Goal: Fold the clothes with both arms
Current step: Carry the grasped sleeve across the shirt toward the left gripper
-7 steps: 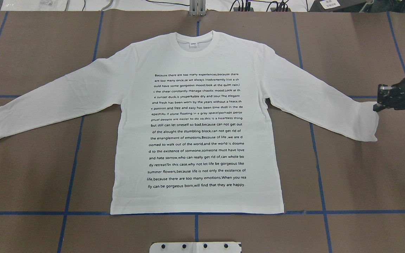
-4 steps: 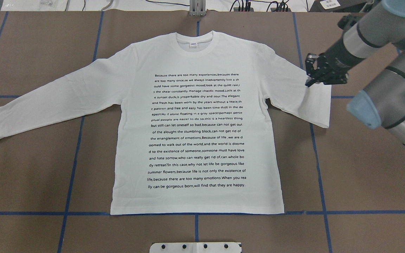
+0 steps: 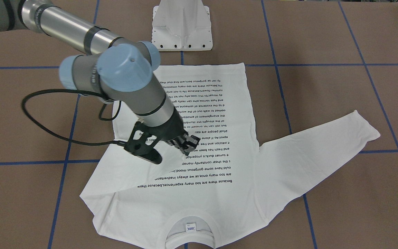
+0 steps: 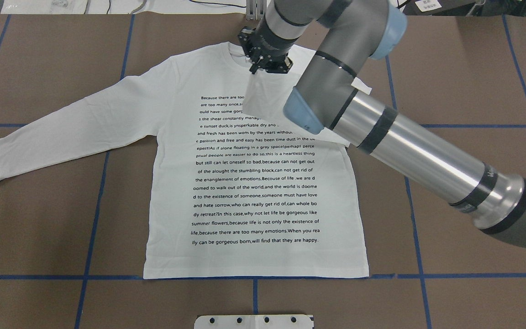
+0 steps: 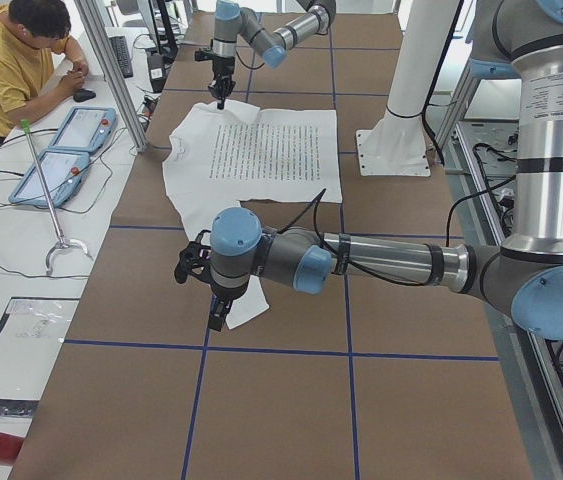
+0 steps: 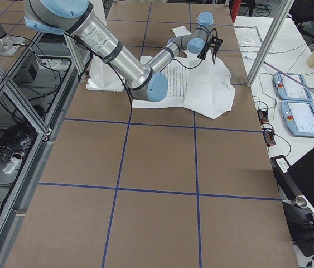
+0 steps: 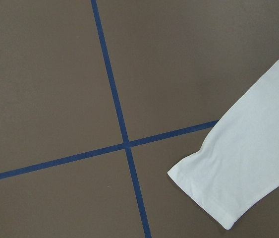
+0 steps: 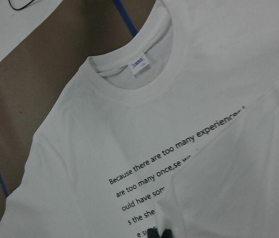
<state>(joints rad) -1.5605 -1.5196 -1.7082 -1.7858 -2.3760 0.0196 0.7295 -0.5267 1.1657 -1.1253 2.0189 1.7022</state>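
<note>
The white long-sleeved T-shirt [image 4: 254, 183] lies flat, print side up, collar [image 3: 192, 214] at the far side from the robot. My right arm reaches across it. The right gripper [image 4: 263, 64] [image 3: 188, 145] is just over the collar, shut on the cuff of the right sleeve [image 4: 263, 96]. That sleeve is folded in over the top of the printed text. The left sleeve [image 4: 62, 128] lies stretched out flat. My left gripper [image 5: 213, 305] hovers just beyond the left sleeve's cuff [image 7: 228, 183]. I cannot tell if it is open or shut.
The brown table bears a grid of blue tape lines [image 4: 94, 205]. The white pedestal base [image 3: 182, 27] stands at the robot's edge. A black cable loop [image 3: 36, 117] hangs from the right arm. A person [image 5: 21, 60] sits at the side table with tablets.
The right gripper has swept left from the table's right side to the collar. It dragged the right sleeve's cuff with it, folding the sleeve over the chest.
</note>
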